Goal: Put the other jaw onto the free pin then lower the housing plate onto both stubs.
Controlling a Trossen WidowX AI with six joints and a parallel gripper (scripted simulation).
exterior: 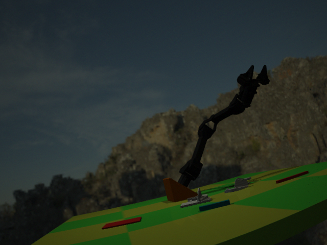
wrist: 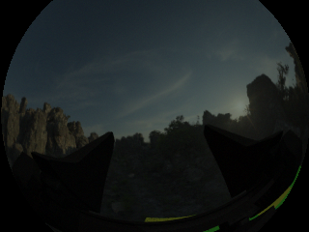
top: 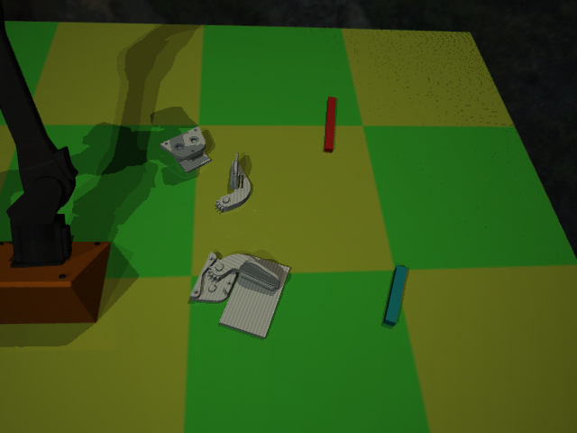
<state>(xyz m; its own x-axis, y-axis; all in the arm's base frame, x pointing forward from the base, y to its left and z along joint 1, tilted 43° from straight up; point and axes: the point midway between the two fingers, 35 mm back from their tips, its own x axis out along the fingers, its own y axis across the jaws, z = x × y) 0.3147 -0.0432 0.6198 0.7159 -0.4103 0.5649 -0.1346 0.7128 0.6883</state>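
The grey base (top: 251,308) (exterior: 188,203) lies on the table with one curved jaw (top: 261,273) fitted at its back edge. The free pin (top: 213,288) stands on the base's left part, near the fitted jaw's gear teeth. The loose jaw (top: 242,194) lies on the table behind the base, its toothed end toward the front left. The housing plate (top: 186,143) lies behind and left of the loose jaw, with two round holes showing. My gripper (exterior: 259,66) (wrist: 160,133) is open and empty, raised high above the table with its fingers pointing up.
An orange wedge block (top: 41,302) (exterior: 175,192) surrounds the arm's foot, left of the base. A teal bar (top: 395,296) (exterior: 214,205) lies right of the base. A red bar (top: 330,124) (exterior: 292,177) lies at the back. Another red bar (exterior: 121,223) shows in the exterior view.
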